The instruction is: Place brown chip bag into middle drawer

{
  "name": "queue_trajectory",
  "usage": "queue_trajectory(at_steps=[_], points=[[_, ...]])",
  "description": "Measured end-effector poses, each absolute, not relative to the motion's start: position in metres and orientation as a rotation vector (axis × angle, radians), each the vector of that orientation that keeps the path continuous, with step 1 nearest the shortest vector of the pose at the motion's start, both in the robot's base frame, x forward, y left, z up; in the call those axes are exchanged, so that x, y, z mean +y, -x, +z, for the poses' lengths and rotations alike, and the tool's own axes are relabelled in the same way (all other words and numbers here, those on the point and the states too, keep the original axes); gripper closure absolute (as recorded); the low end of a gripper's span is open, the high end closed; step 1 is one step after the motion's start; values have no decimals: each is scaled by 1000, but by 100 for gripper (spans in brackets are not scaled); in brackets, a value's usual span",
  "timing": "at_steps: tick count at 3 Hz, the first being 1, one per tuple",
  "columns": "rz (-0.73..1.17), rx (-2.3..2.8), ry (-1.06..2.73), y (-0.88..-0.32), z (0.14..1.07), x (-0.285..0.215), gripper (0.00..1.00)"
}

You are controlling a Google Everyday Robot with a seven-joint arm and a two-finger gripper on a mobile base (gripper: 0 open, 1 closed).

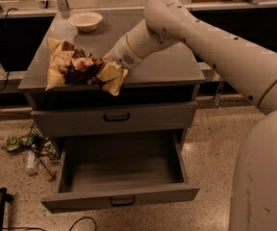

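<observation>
Gripper (101,70) was pressed into the right end of the brown chip bag (69,66), its tip hidden by crumpled foil, so whether it was clenched on the bag or released could not be told. The bag spread leftward from it along the cabinet top's (169,66) front edge, one corner overhanging. The middle drawer (121,196) stood pulled open well below.
</observation>
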State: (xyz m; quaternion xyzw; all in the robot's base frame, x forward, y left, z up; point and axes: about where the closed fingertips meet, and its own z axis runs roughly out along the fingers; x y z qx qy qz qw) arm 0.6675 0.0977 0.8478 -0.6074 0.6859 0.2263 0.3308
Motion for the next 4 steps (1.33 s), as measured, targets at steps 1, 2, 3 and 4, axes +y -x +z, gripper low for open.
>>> queue_trajectory(at_steps=[1, 2, 3, 4], points=[[592, 1793, 1588, -667, 848, 98, 100], [591, 1793, 1588, -667, 848, 98, 100], [538, 1737, 1629, -645, 875, 106, 100], [487, 1686, 1644, -626, 913, 110, 100]])
